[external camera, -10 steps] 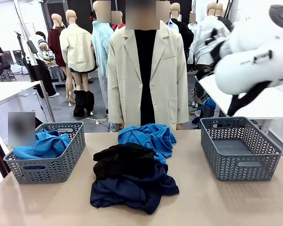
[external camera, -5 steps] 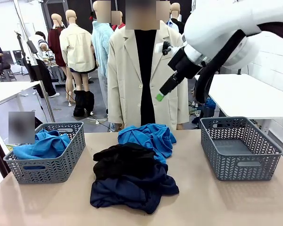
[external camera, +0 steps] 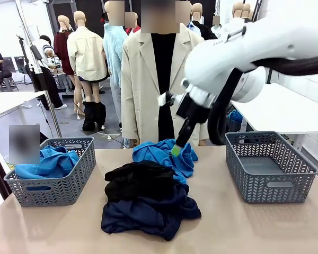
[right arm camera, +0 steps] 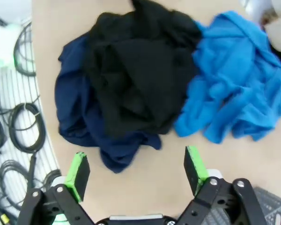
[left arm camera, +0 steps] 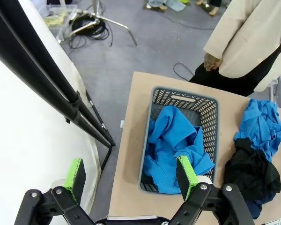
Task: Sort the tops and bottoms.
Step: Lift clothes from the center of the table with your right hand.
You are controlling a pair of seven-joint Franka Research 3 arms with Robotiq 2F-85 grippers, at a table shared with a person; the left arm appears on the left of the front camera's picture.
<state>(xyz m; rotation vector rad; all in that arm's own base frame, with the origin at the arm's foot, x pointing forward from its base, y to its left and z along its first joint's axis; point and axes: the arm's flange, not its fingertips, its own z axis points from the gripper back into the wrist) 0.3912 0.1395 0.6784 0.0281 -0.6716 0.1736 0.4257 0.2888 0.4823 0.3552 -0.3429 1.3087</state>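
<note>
Three garments lie heaped mid-table: a bright blue one [external camera: 167,156] at the back, a black one [external camera: 140,180] on top of a dark navy one [external camera: 148,214]. Another bright blue garment [external camera: 47,161] fills the left basket [external camera: 53,190]. My right gripper [external camera: 177,148] hangs open just above the blue garment on the table. Its wrist view looks down on the black [right arm camera: 136,70], navy [right arm camera: 75,108] and blue [right arm camera: 234,89] cloth, with the right gripper [right arm camera: 136,168] holding nothing. My left gripper [left arm camera: 131,172] is open, high over the left basket [left arm camera: 208,108] and its blue garment [left arm camera: 173,140].
An empty grey lattice basket [external camera: 267,166] stands at the table's right. A person in a beige coat [external camera: 164,79] stands at the far edge, one hand [left arm camera: 211,61] hanging by the side. Bare tabletop lies in front of both baskets.
My right arm has swung down from the upper right to the middle of the table, bringing its open gripper over the blue garment. The garments and baskets have not moved.
</note>
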